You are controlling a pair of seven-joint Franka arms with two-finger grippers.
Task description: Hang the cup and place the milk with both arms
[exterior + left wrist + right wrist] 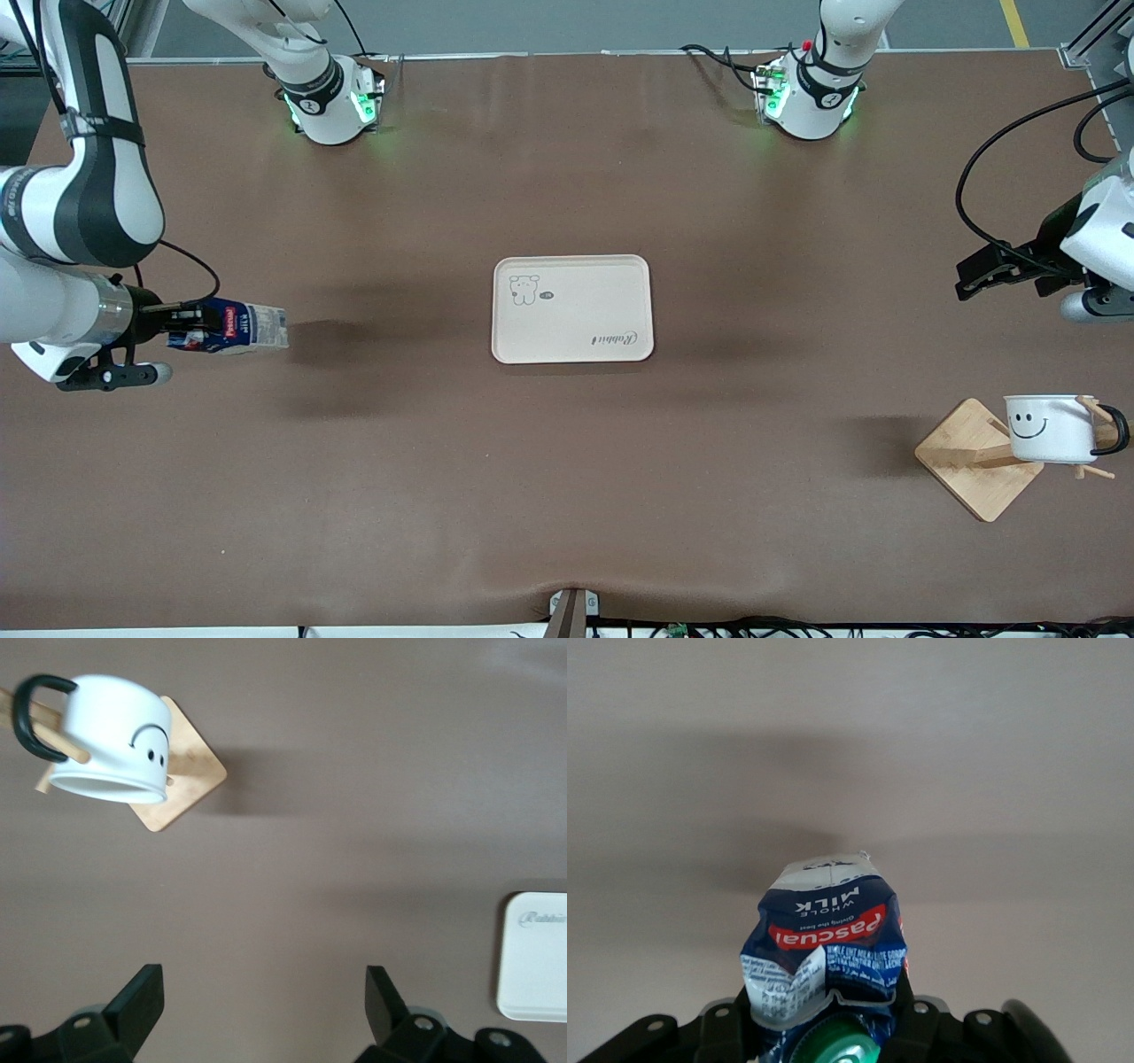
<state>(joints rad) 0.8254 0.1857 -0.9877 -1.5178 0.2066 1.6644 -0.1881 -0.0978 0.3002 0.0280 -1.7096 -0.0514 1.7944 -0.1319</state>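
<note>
The white cup (1051,428) with a black smiley face hangs by its black handle on a peg of the wooden rack (976,459), near the left arm's end of the table; it also shows in the left wrist view (113,737). My left gripper (974,276) is open and empty, up in the air, apart from the rack. My right gripper (182,326) is shut on the dark-blue milk carton (232,326), held upright in the air at the right arm's end. In the right wrist view the carton (826,943) is dented, its green cap (837,1041) between the fingers.
A cream tray (572,308) with a dog drawing lies at the middle of the brown table; its corner shows in the left wrist view (534,958). The arm bases (332,97) stand along the table's edge farthest from the front camera.
</note>
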